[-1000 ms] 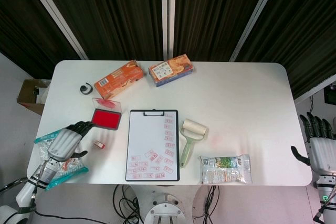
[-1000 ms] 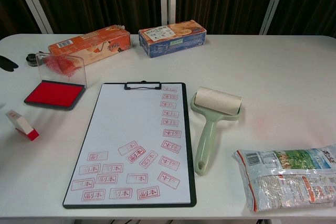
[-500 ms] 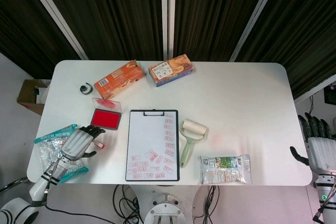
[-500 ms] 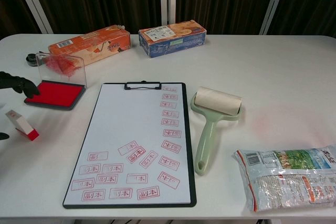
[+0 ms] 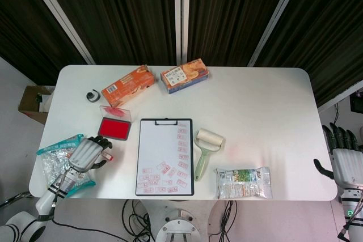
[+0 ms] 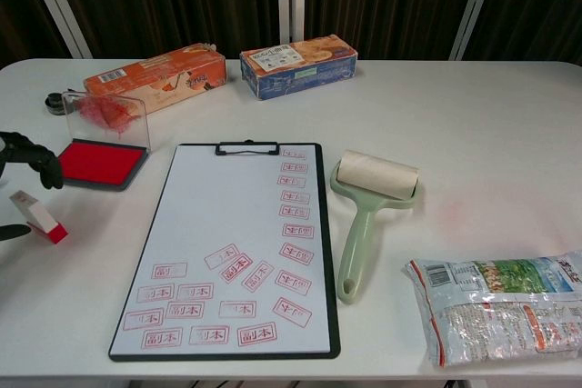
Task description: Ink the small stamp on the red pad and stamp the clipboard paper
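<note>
My left hand (image 5: 86, 155) is spread open over the small stamp (image 6: 38, 216), which lies near the desk's left edge, just below the red ink pad (image 6: 95, 163) and not gripped. My right hand (image 5: 344, 157) hangs open off the right edge.

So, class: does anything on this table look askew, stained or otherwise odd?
The red stamp marks on the clipboard paper near its bottom edge sit tilted at mixed angles. The ink pad has red smears inside its raised clear lid.
</note>
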### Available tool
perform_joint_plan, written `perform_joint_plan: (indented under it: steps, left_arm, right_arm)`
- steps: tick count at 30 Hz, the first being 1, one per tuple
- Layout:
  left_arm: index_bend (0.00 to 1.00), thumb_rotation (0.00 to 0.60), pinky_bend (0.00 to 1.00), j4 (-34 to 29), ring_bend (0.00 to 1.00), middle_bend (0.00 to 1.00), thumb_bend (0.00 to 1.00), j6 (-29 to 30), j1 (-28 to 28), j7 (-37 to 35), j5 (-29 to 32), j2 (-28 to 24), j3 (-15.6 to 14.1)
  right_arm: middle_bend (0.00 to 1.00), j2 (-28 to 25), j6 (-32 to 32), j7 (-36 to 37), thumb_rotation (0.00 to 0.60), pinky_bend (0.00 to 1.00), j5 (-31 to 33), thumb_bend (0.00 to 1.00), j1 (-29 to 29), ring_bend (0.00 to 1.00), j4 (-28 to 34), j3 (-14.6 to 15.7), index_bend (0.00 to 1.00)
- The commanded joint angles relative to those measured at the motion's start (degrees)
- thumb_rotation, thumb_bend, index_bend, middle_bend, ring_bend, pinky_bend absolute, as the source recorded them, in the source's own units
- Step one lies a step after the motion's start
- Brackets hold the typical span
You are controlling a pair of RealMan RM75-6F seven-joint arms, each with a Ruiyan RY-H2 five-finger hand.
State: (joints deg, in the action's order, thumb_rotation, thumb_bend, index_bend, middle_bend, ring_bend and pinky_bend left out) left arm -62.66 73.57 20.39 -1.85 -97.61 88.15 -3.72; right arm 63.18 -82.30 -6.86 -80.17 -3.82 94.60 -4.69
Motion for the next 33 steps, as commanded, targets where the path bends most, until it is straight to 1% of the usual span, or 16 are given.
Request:
perform_joint_plan:
  steps: [1,16,33]
  left_arm:
    - [0.43,0.600,0.56,1.19,0.36,0.44,0.21,0.42,0.01,0.54,-0.01,0.68,-0.12]
    - [0.47,0.600,0.58,3.45,0.38,0.47,0.25,1.09,0.14,-1.24,0.47,1.86,-0.81]
    - [0.50,0.600,0.59,3.59,0.39,0.50,0.28,0.67,0.60,-1.75,0.81,2.09,-1.46]
  right_arm:
    - [0.00,-0.06,-0.05,-0.05,0.600,0.00,0.01,0.18,0.03,0.00,0.01,0.01,0.00]
    - [0.00,-0.22,1.05,-1.03,0.600,0.00,1.10,0.20,-0.15,0.00,0.34,0.23,0.00]
    - [0.00,-0.01,1.65,-1.20,0.600,0.00,1.78,0.20,-0.34,0.00,0.11,0.25,0.00]
